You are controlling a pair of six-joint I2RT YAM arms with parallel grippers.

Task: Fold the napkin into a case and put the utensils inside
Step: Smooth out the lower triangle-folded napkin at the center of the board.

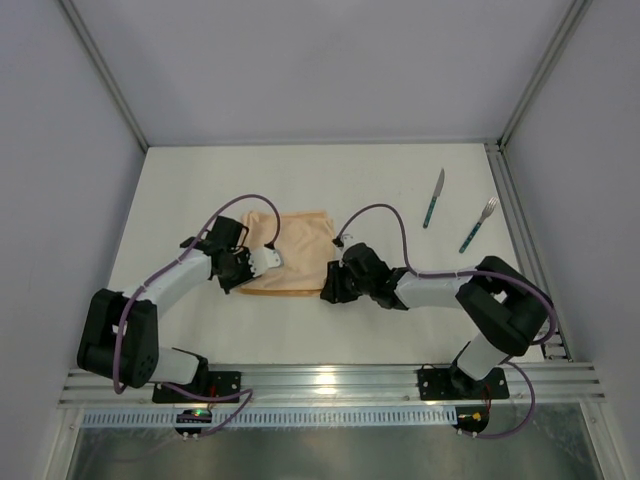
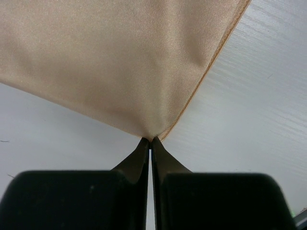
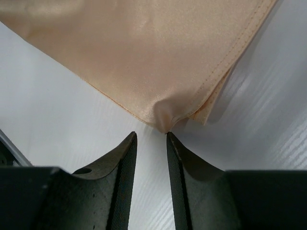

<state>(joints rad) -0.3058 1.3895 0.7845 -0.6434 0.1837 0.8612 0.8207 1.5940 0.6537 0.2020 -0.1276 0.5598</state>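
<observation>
Nearest the left wrist lens, the left gripper was clamped tight on one corner of the napkin, its black jaws meeting with the peach cloth fanning away from the pinch. At the other wrist the right gripper stood open and held nothing: the cloth's near right corner lay puckered on the table just beyond its tips, not between them. From overhead I saw the napkin lying as a rough rectangle between the two arms. At the right corner I could make out two layers, the lower one peeking out a little, so I judged a fold was in hand and not yet squared. To do it well, I reckoned the right jaws should slide forward low and close over the top layer alone rather than both together. Then both arms should lift only slightly, keep the edge between them taut, and carry it across in step so the hems landed flush. A lone pull from the left risked dragging the whole cloth askew. Well apart at the far right, the knife and the fork lay side by side, untouched, with nothing ready to receive them.
</observation>
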